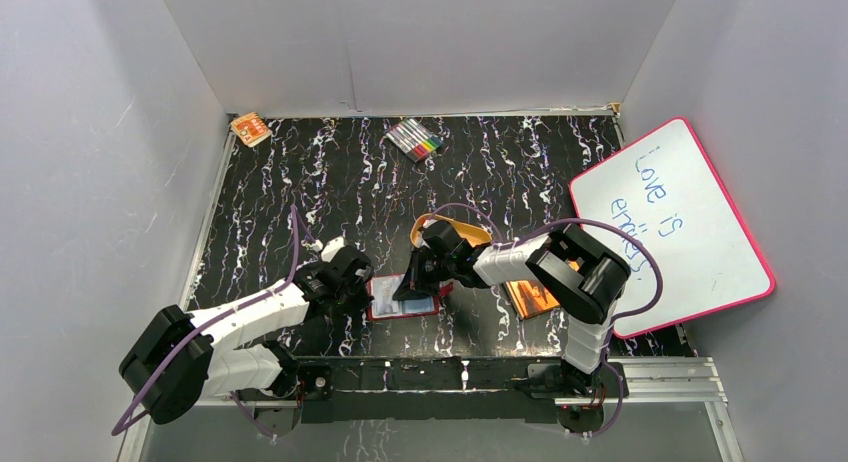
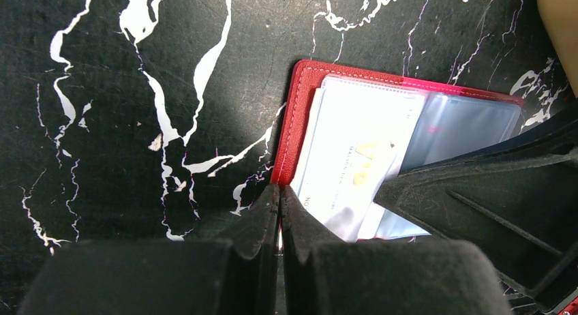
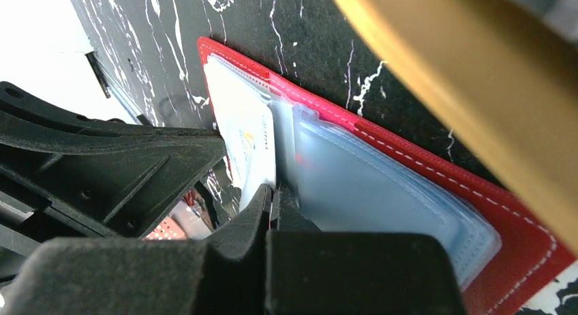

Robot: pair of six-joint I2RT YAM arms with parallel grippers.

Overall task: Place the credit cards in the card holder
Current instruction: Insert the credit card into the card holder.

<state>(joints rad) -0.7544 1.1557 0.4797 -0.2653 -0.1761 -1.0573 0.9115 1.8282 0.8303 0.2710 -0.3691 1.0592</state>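
Observation:
The red card holder lies open on the black marbled table, its pale-blue clear sleeves facing up. A white credit card rests on its left half, partly under a sleeve. My left gripper is shut, its tips pinching the holder's red left edge. My right gripper is shut on the near end of the white card, beside the sleeves. In the top view both grippers are at the holder and hide much of it.
An orange oval tray sits just behind the right wrist. An orange-brown book lies to the right of the holder. A pink-framed whiteboard leans at the right, markers lie at the back, and a small orange box sits in the back-left corner.

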